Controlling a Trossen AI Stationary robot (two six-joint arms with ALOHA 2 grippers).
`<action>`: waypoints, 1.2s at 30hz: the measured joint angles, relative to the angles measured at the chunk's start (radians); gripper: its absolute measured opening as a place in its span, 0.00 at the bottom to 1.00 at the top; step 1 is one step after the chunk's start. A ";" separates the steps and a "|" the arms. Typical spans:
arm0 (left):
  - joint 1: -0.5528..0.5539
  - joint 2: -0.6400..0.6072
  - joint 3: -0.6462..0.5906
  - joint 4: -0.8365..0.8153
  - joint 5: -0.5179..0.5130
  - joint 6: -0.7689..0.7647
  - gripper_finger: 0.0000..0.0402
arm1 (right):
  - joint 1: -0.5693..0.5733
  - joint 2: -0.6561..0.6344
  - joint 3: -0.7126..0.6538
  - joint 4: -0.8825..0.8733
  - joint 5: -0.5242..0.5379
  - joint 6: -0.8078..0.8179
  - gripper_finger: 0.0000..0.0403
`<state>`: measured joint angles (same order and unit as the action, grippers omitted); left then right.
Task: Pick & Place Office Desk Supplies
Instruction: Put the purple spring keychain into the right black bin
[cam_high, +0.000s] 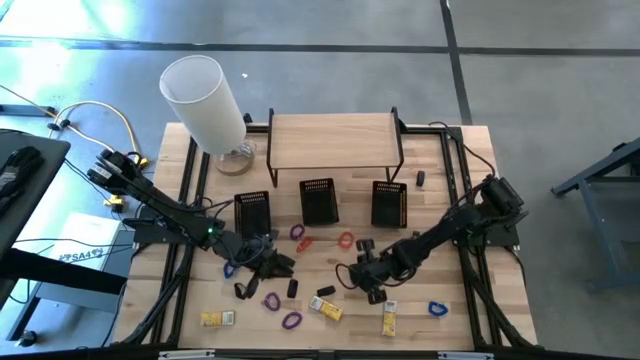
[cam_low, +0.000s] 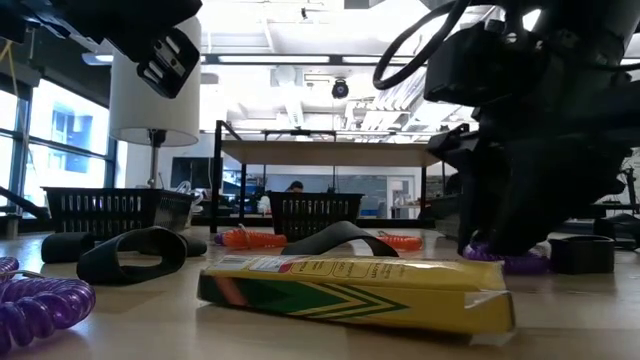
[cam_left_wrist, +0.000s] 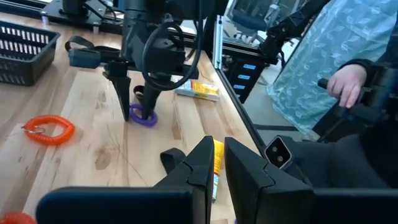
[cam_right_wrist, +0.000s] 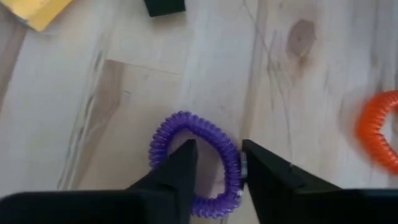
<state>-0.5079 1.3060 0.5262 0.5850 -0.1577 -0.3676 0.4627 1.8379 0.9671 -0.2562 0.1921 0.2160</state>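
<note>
The right hand (cam_right_wrist: 217, 163) is lowered onto the desk (cam_high: 455, 225) in front of the three black mesh baskets (cam_high: 318, 201), its fingers straddling one side of a purple coil band (cam_right_wrist: 196, 163). One finger is inside the loop and the other outside, the gap narrowing on the coil; a firm grasp is not yet confirmed, and the band lies flat on the wood. The left hand (cam_left_wrist: 214, 165) is clenched with nothing between its fingers, and is held low over the desk's left-centre area.

Progress is judged to be early. No item is seen inside any basket from above. Left scattered on the desk are an orange coil band (cam_right_wrist: 379, 130), a blue band loop (cam_high: 436, 309), further purple band loops (cam_high: 291, 321), several small black clip pieces (cam_high: 293, 288), and yellow rectangular blocks (cam_high: 389, 318). Nearly all supplies remain to be picked and placed.
</note>
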 joint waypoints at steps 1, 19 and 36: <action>0.000 0.000 0.000 0.000 0.000 0.000 0.08 | -0.001 0.000 0.000 0.000 -0.005 -0.002 0.22; 0.010 0.000 0.000 0.001 0.000 0.001 0.08 | 0.068 -0.183 0.193 -0.457 0.273 0.127 0.02; 0.015 0.000 0.000 0.002 0.000 0.001 0.08 | -0.201 -0.403 0.248 -1.067 0.343 0.516 0.02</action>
<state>-0.4931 1.3056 0.5262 0.5865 -0.1579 -0.3668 0.2615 1.4350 1.2155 -1.3233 0.5354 0.7317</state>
